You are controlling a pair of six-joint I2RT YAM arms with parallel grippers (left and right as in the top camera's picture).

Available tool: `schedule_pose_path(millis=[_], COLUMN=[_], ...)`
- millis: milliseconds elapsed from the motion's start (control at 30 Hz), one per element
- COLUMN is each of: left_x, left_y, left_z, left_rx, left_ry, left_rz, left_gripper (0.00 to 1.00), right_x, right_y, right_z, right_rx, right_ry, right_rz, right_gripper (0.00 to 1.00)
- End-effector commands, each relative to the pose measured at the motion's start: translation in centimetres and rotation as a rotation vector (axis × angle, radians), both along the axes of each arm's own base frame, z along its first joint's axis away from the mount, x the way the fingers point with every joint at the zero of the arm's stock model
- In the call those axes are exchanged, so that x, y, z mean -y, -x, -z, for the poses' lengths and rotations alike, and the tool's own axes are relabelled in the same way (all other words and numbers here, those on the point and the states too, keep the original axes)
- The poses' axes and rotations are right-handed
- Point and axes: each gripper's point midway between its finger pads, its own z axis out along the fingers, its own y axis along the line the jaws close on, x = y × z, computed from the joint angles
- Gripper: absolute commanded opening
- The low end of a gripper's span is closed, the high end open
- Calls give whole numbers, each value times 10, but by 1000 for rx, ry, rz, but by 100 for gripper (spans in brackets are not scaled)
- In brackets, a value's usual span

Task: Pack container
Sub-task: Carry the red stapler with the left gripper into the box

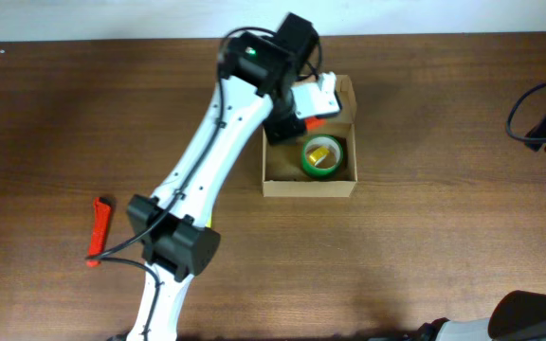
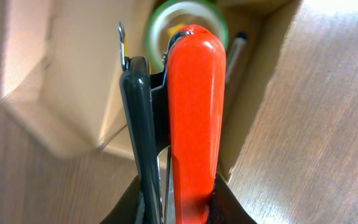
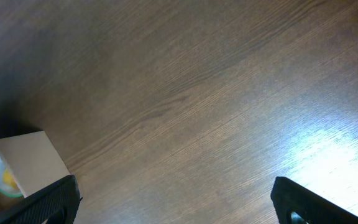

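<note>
A dark brown wooden table (image 1: 444, 237) fills the view from above. The white left arm (image 1: 211, 142) reaches diagonally across it to an open tan box (image 1: 309, 186), which sits on the table just right of centre.

The left tool (image 1: 306, 112) hangs over the box's back left part. It is clamped on an orange-red and grey object, probably a stapler (image 2: 194, 112), held lengthwise with its nose pointing into the box. The right tool (image 3: 176, 211) is high over the table's near right side, its fingers spread wide and empty.

A green tape roll (image 1: 322, 156) already lies flat inside the box, filling much of the floor. A pen (image 2: 236, 53) lies along one inner wall.

Likely risks:
- The stapler may land on the roll and sit too high for the lid to close.
- Its nose may catch the cardboard wall, tipping or sliding the light box.
- The fingers may strike the rim if the tool lowers this close to the wall.

A slim red item (image 1: 98, 230) lies on the table, well apart to the left.
</note>
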Motion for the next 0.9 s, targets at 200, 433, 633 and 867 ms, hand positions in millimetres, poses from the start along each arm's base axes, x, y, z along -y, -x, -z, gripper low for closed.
schedule_pose_path(millis=[200,433,633,867], left_x=[24,22,15,12], left_y=[8,20,35,47], left_z=[55,87,114,139], left_rx=[-118,-222,-303,-349], left_ry=[-29,-58,-105,-135], left_rz=[107,113,115,130], left_gripper=[2,1,1,1], right_x=[0,0,0,0], right_y=[-2,-2,-2,-2], right_z=[3,3,3,3], right_rx=[1,2,4,4], right_ry=[-17,-17,-16,-16], right_rz=[6,6,6,6], right_gripper=[99,99,99,99])
